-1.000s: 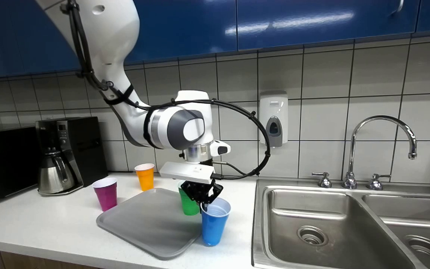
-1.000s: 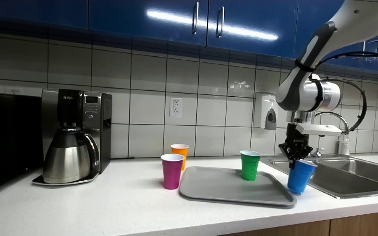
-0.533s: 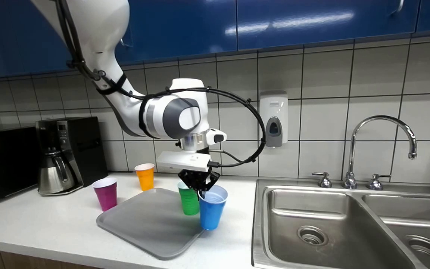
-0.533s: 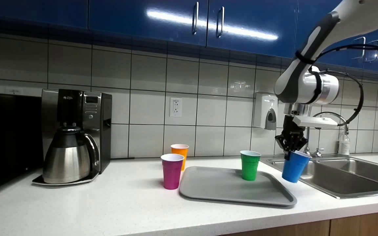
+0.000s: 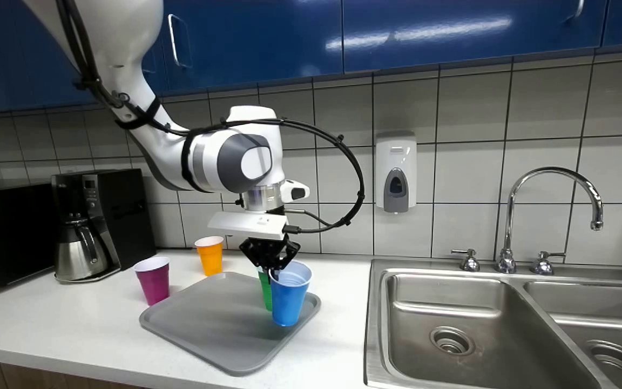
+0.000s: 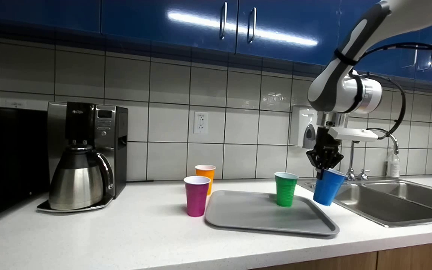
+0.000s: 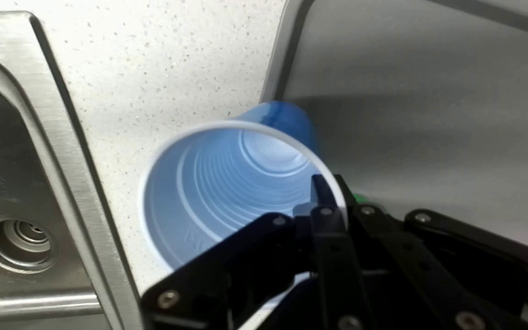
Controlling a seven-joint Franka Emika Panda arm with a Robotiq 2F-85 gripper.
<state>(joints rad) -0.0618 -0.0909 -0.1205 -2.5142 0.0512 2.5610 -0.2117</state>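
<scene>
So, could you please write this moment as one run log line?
gripper: shut on blue cup; blue cup: tilted, held off counter near tray; green cup: upright on tray; purple cup, orange cup: upright on counter

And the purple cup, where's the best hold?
Likely the rim, from straight above: the purple cup stands upright, mouth up, so the tool, once free, could straddle that rim as on the blue cup. Favour the coffee maker side, away from the orange cup and tray.

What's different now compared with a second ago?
The fingers carried the blue cup up and leftward in both exterior views, toward the tray. They were already at its rim; nothing was let go. The green cup, purple cup, orange cup and tray stayed put.
</scene>
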